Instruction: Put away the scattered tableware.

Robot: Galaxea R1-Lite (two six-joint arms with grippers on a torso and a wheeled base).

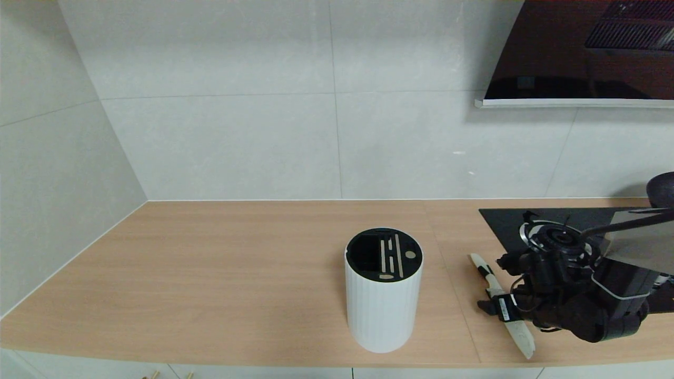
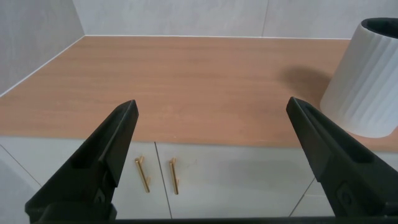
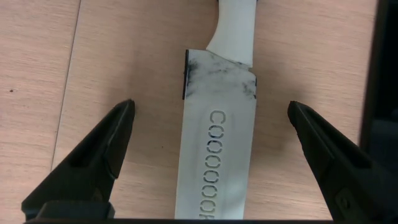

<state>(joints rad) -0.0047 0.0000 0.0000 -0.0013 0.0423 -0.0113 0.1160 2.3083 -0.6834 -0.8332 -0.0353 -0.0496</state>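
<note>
The right gripper (image 1: 498,284) is spread wide and holds nothing. Its two black fingers (image 3: 99,162) stand on either side of a flat white knife with a pale handle and a dark smudge at the heel of its blade (image 3: 217,155), with bare wood showing between each finger and the blade. The knife lies on the light wooden counter (image 1: 237,263) near its front edge, towards the right end. Its handle points to the back and its tip nearly reaches the front edge. A black glass cooktop with a round metal burner (image 1: 505,221) sits just beside it, towards the back right corner. On the knife's other side, apart from it, a tall white ribbed cylindrical holder with a black slotted top (image 1: 383,295) stands upright close to the front edge, about midway along the counter. The left gripper (image 2: 214,162) is also wide open and empty. It hangs off the front edge of the counter, above white cabinet doors (image 2: 236,180) with slim gold handles (image 2: 142,174).
</note>
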